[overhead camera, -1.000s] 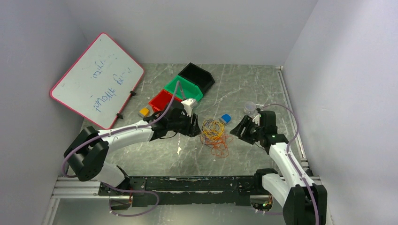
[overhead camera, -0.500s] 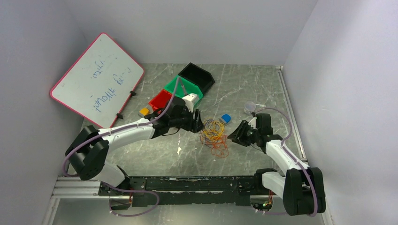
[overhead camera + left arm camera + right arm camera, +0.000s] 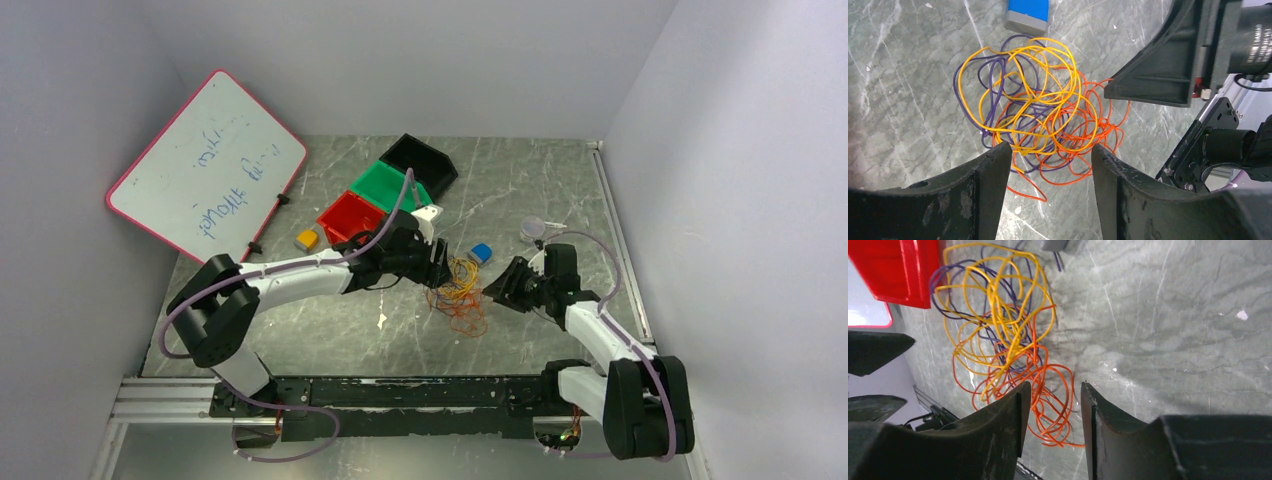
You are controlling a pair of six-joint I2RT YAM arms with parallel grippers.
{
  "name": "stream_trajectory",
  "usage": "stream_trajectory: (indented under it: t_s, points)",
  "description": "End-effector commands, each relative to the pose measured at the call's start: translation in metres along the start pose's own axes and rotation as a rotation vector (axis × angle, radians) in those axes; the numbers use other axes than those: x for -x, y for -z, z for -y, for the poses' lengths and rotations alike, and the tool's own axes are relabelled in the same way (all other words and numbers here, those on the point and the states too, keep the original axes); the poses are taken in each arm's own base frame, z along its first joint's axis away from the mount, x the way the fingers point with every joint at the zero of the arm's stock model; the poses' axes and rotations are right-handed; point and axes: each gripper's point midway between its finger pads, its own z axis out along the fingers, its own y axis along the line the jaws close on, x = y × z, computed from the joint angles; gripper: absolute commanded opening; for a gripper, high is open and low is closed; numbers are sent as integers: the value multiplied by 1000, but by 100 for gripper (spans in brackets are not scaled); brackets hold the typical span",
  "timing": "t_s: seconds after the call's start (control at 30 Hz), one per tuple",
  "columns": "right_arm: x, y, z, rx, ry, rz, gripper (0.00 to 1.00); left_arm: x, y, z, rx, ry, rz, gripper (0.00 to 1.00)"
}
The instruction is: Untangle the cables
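Note:
The cables point(image 3: 458, 288) lie in one tangled clump on the grey marbled table: yellow loops point(image 3: 1023, 95) over dark purple ones point(image 3: 998, 75), with orange loops point(image 3: 1083, 130) spreading to one side. The clump also shows in the right wrist view point(image 3: 1008, 345). My left gripper point(image 3: 440, 268) is open and empty just left of the clump, its jaws above the clump's edge point(image 3: 1050, 155). My right gripper point(image 3: 497, 290) is open and empty just right of the clump, its jaws over the orange loops point(image 3: 1050, 395).
A small blue block point(image 3: 481, 252) lies just behind the clump. Red point(image 3: 349, 215), green point(image 3: 390, 187) and black point(image 3: 420, 160) bins stand behind the left arm. An orange block point(image 3: 307, 239), a tilted whiteboard point(image 3: 210, 170) and a clear cup point(image 3: 533, 229) are farther off.
My left gripper has moved right, up to the clump's left edge. My right gripper has come down and left, close to the clump's right side. The cables have not moved.

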Motion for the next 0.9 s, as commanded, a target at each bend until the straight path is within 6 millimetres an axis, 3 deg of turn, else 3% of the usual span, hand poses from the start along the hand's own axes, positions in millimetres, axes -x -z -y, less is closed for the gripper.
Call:
stream_trajectory:
  t_s: [0.0,0.27,0.47,0.73,0.87]
  points:
    - [20,10,-17,26,47,77,47,24,-5,10,-19,-21,64,64]
    - [19,21,-9,-52,49,80,45,22,-7,7,3,-15,52,62]
    - [12,13,2,-74,34,47,40,19,-10,4,9,-23,37,61]
    - [1,-1,-8,28,33,-37,37,15,-19,4,7,-27,21,62]
    - [-1,-3,-8,36,34,-51,29,8,-29,4,2,-41,-6,62]
